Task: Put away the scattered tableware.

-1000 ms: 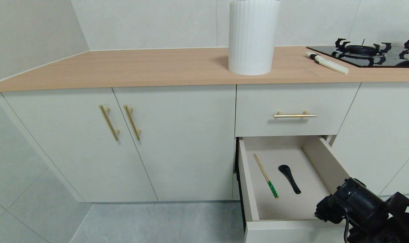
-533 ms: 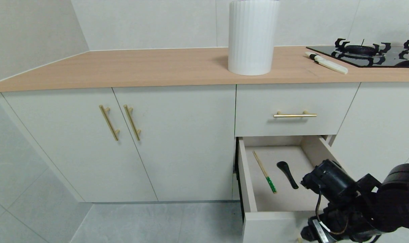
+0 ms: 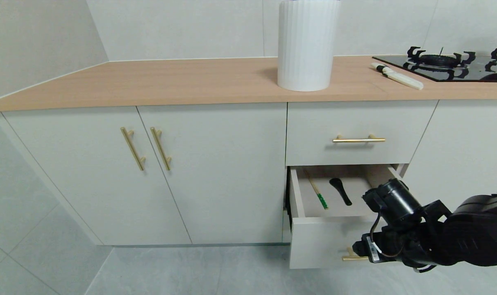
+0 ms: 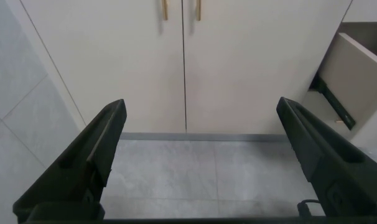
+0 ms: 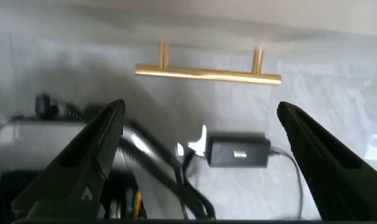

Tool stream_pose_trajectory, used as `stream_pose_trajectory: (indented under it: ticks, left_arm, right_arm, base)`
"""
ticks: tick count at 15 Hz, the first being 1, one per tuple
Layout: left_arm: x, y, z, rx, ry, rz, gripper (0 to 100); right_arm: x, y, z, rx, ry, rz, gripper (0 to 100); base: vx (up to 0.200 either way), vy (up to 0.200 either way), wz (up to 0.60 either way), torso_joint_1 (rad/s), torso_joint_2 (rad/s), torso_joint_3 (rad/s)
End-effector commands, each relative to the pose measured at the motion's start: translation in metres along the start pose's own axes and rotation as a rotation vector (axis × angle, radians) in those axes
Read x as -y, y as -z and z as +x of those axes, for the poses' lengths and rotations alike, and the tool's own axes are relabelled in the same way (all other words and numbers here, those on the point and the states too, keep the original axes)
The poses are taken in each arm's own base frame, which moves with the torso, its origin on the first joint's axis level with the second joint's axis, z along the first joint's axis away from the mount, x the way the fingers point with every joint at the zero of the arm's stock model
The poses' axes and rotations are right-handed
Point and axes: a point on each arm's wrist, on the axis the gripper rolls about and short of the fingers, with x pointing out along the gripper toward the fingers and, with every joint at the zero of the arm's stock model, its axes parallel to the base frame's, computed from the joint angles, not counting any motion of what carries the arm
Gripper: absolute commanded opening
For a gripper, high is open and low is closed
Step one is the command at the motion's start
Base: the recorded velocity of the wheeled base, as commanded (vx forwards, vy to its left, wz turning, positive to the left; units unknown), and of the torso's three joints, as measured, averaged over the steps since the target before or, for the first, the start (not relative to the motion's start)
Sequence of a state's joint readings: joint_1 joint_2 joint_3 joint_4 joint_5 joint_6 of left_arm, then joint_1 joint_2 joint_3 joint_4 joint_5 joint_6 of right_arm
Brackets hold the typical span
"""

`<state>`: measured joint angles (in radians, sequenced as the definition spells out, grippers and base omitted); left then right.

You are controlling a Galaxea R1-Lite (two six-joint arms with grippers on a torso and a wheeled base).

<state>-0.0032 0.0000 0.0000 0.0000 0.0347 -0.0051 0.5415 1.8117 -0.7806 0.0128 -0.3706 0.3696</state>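
Quickly: pale lower drawer (image 3: 309, 241) under the light wooden countertop (image 3: 170, 82) stands partly pulled out. Inside it lie the task's things. A pair of wooden chopsticks with green tips (image 3: 317, 191) lies near the drawer's left wall. A black plastic spoon (image 3: 341, 191) lies beside them toward the middle, apart from them, bowl toward the back.

Right gripper (image 5: 204, 158) sits low at the drawer's front panel with its fingers spread wide. The drawer's gold bar handle (image 5: 207, 74) is just ahead of them, not clamped. Contact with the panel cannot be told.

Left gripper (image 4: 201, 165) also has wide-spread fingers and holds nothing. It faces the pale cabinet doors (image 4: 238, 56) and the grey floor tiles (image 4: 195, 174).

On the countertop, a tall white ribbed cylinder (image 3: 307, 45) stands near the front edge above the closed upper drawer (image 3: 355, 131). A white-handled knife (image 3: 397, 76) lies toward the right end, just beside the black gas hob (image 3: 449, 65).
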Motion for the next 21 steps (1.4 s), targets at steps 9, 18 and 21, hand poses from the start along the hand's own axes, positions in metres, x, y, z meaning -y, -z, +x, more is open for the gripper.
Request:
stream_pose_trajectory:
  ticks: [9,18,21]
  left_arm:
    - [0.0,0.0,0.0,0.0,-0.001,0.001,100]
    - [0.0,0.0,0.0,0.0,-0.001,-0.001,100]
    - [0.0,0.0,0.0,0.0,-0.001,0.001,100]
  right_arm:
    - [-0.005,-0.043,0.057,0.194,0.025,0.034,100]
    - [-0.003,-0.076,0.118,0.487,0.011,0.202,100]
    - [0.004,-0.078,0.129,0.509,0.027,0.227,100]
  base:
    - [0.0,0.0,0.0,0.0,0.0,0.0]
    - [0.0,0.0,0.0,0.0,0.0,0.0]
    - [0.0,0.0,0.0,0.0,0.0,0.0]
